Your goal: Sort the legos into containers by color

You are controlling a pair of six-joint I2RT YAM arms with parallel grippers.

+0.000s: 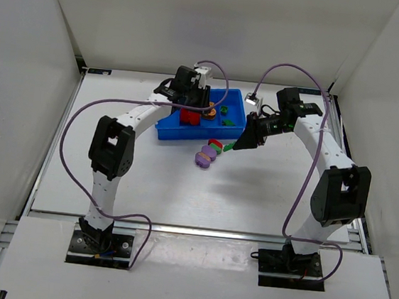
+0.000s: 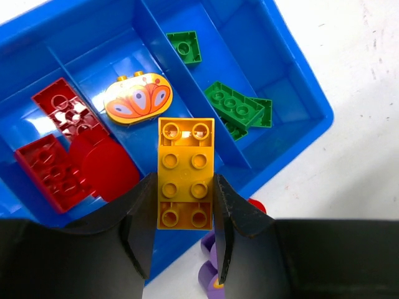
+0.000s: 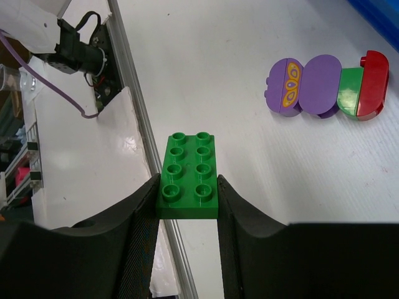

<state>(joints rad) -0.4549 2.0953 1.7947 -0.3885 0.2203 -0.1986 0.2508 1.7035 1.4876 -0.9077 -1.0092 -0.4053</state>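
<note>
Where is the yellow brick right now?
In the left wrist view, the left gripper pinches the yellow brick over the blue tray, near the orange oval.

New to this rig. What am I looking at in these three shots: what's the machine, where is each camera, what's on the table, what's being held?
Two robot arms are bolted at the near edge of a white table. The wide picture comes from a fixed camera above and behind them. The other two come from a camera on each wrist, looking out between that arm's jaws.

The left gripper is shut on a yellow brick, above a blue tray split into compartments. Red bricks sit in one, an orange oval in the next and green bricks in another.

The right gripper is shut on a green brick over the table. A loose cluster of purple, green and red pieces lies on the table near the tray.
</note>
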